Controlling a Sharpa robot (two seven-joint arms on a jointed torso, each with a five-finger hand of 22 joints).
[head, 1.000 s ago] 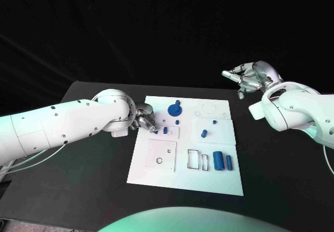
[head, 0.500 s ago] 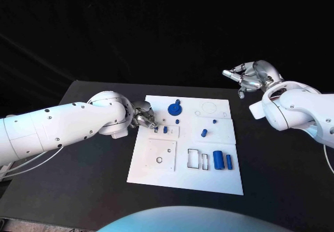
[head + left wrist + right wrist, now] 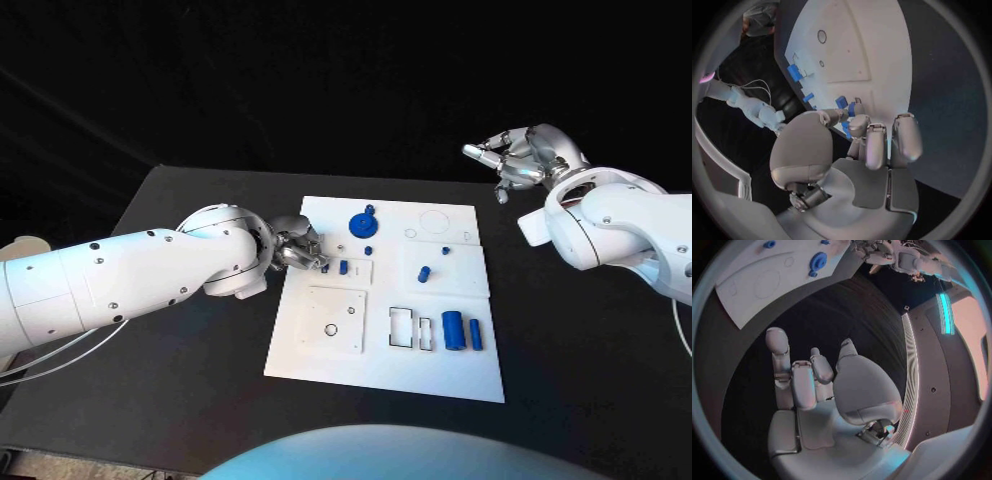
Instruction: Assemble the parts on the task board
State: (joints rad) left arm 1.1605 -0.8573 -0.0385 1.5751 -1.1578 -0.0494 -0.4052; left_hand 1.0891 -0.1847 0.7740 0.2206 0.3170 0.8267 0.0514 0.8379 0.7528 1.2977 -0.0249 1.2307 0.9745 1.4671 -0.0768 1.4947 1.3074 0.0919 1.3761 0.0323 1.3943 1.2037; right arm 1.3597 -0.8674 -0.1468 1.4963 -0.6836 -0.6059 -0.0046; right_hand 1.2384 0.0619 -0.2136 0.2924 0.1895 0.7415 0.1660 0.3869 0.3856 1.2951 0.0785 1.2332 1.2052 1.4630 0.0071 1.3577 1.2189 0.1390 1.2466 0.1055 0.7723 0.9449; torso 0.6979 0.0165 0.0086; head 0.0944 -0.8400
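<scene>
head view: left hand fingertips touch small blue part.

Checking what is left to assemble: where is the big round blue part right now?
In the head view, the round blue disc-shaped part sits on the white task board near its far edge, left of the circular outline and beyond the left robot hand.

Black table: matte, spans under both hands. The left hand is low over its middle, the right hand is up by its far right corner. Thin white cables trail over the table's near-left edge, well behind the left hand. Pale beige object, cut off at the frame edge well outboard of the left hand; can't tell what it is. Plain dark backdrop beyond both hands.
</scene>
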